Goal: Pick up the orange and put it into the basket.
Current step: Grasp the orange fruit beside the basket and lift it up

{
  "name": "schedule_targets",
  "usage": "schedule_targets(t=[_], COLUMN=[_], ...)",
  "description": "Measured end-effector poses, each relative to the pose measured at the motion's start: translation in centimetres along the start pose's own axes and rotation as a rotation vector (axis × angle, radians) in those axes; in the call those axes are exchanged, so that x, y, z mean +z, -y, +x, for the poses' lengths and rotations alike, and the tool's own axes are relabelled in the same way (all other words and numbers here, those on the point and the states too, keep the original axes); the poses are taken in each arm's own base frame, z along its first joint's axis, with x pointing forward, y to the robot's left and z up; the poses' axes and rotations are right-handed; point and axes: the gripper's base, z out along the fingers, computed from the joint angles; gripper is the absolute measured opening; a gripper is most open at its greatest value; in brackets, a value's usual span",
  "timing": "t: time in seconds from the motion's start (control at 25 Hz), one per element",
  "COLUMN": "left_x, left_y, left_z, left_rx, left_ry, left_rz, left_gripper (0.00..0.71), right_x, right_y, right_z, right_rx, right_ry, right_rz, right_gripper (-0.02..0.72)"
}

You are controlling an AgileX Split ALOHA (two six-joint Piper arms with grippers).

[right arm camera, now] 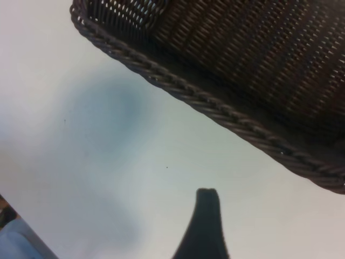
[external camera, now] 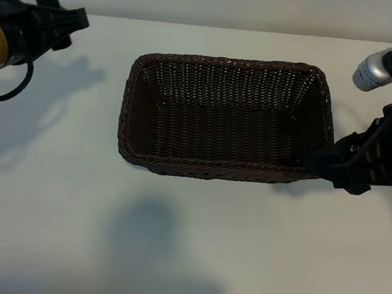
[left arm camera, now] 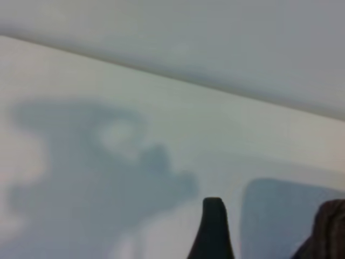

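Observation:
The orange is out of view in every frame. The dark-brown wicker basket [external camera: 214, 170] stands in the middle of the white table, and nothing lies inside it. My right gripper [external camera: 315, 164] hangs just off the basket's near right corner, open and holding nothing. In the right wrist view one black finger [right arm camera: 206, 226] shows over bare table, beside the basket's braided rim [right arm camera: 215, 108]. My left gripper [external camera: 78, 21] is at the far left, well away from the basket, open and empty. One of its fingers [left arm camera: 213, 229] shows above the table.
The white table [external camera: 182, 247] spreads wide in front of the basket, crossed by soft shadows. A silver cylinder [external camera: 371, 71] sits on the right arm above its gripper. Something blue [right arm camera: 21, 240] lies beyond the table edge in the right wrist view.

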Motion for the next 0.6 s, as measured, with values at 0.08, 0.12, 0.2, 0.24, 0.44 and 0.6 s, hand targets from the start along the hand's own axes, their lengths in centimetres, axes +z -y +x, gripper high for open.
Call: schedule_targets(t=[0.08, 0.12, 0.2, 0.24, 0.44, 0.6], left_x=[-0.2, -0.2, -0.5, -0.7, -2.1, -3.7], left_y=[-0.2, -0.3, -0.3, -0.2, 1.0, 0.8], left_z=[0.0, -0.1, -0.7, -1.1, -4.0, -5.8], left_rx=[0.030, 0.046, 0.096, 0.105, 0.254, 0.330], left_ry=[-0.016, -0.031, -0.059, -0.076, -0.119, -0.075], left_rz=[-0.030, -0.051, -0.086, -0.099, -0.112, -0.148], left_gripper=[0.594, 0.594, 0.594, 0.594, 0.594, 0.594], right_x=[0.0, 0.0, 0.0, 0.0, 0.0, 0.0], right_y=[0.0, 0.0, 0.0, 0.0, 0.0, 0.0], right_z=[0.0, 0.0, 0.0, 0.0, 0.0, 0.0], right_rx=[0.000, 0.000, 0.000, 0.000, 0.000, 0.000], right_ry=[0.000, 0.000, 0.000, 0.000, 0.000, -0.001], right_rz=[0.000, 0.000, 0.000, 0.000, 0.000, -0.001], right_gripper=[0.593, 0.593, 0.593, 0.593, 0.593, 0.593])
